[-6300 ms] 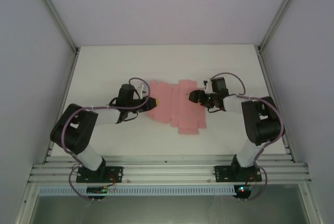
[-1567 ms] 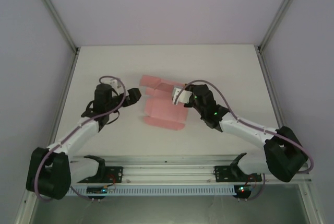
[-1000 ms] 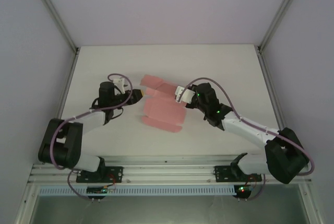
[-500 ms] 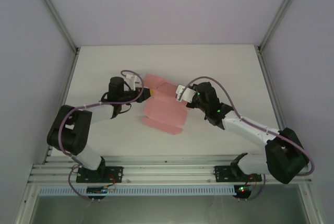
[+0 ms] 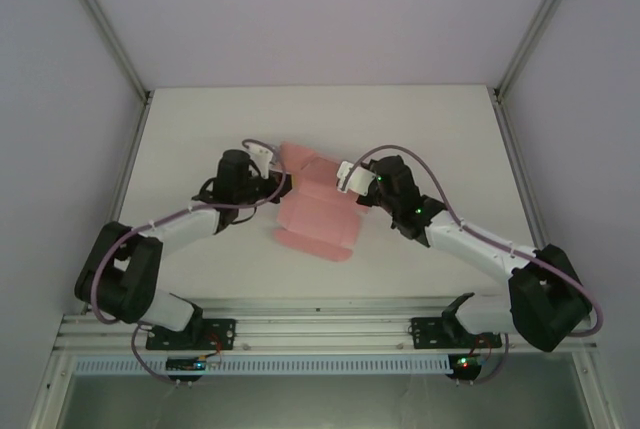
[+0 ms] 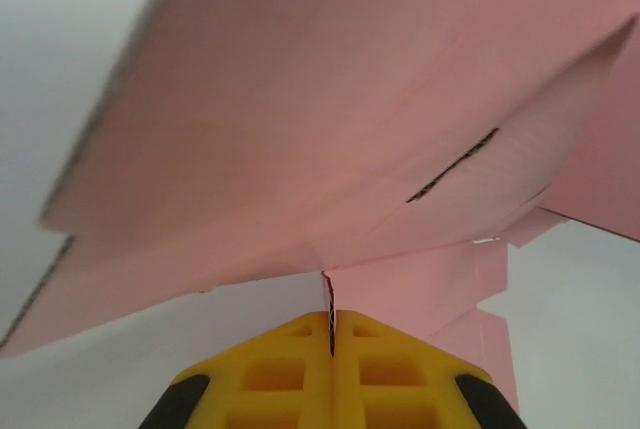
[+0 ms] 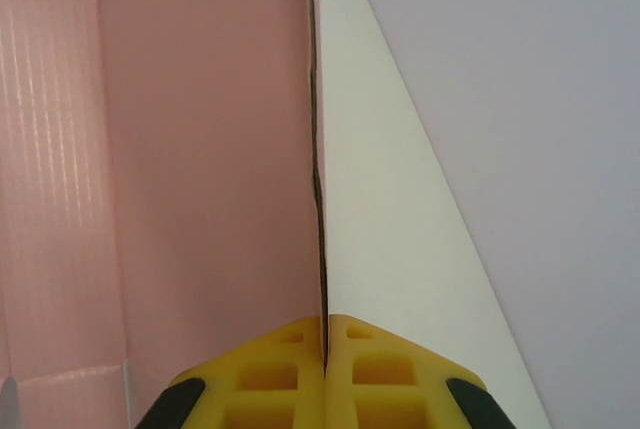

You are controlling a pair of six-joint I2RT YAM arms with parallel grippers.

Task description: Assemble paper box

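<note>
The paper box (image 5: 318, 212) is a pink die-cut card sheet, partly folded, in the middle of the white table (image 5: 200, 129). My left gripper (image 5: 282, 185) is shut on the sheet's left edge; in the left wrist view the card edge runs between the yellow fingers (image 6: 290, 369) and the paper box (image 6: 330, 129) spreads overhead, with a slot cut in it. My right gripper (image 5: 352, 189) is shut on the sheet's right edge; in the right wrist view the paper box (image 7: 210, 149) stands edge-on between the yellow fingers (image 7: 380, 369), its ribbed pink inner face to the left.
Grey enclosure walls and metal frame posts (image 5: 100, 29) bound the table on three sides. An aluminium rail (image 5: 320, 329) carrying both arm bases runs along the near edge. Bare white table (image 7: 370, 229) lies to the right of the held panel.
The left arm has swung right toward the sheet and closed on its left edge. The sheet has folded up further from flat, while the right gripper closed on its right edge.
</note>
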